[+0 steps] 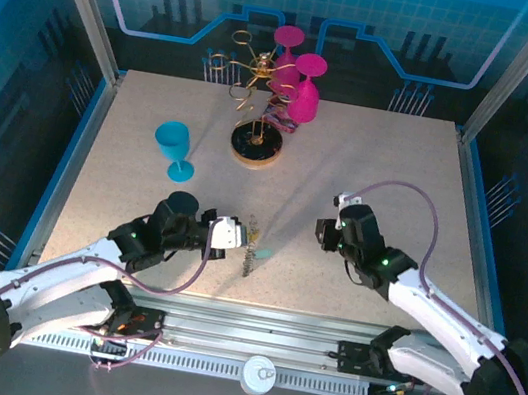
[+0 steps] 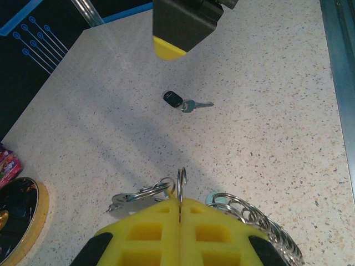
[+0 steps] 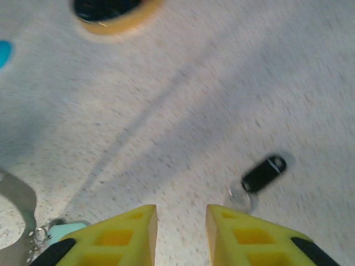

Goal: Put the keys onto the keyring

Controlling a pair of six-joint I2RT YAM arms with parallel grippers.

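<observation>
My left gripper (image 2: pixel 180 200) is shut on a thin silver ring (image 2: pixel 181 180) of the keyring (image 1: pixel 251 244), which stands upright between the yellow fingertips. A chain of small silver rings (image 2: pixel 252 215) trails to the right of the fingers. Silver keys (image 2: pixel 126 200) hang at their left, and a teal bit (image 2: pixel 212 197) lies beside them. A key with a black head (image 2: pixel 173 98) and a short silver blade lies flat on the table beyond. My right gripper (image 3: pixel 180 215) hovers open just left of that black key (image 3: pixel 264 173), with nothing between its fingers.
A gold wire rack on a round wooden disc (image 1: pixel 257 144) stands at the back centre with pink goblets (image 1: pixel 303 87) on it. A blue goblet (image 1: pixel 176 149) stands left of it. The metal table rail (image 2: pixel 338 83) runs along the right.
</observation>
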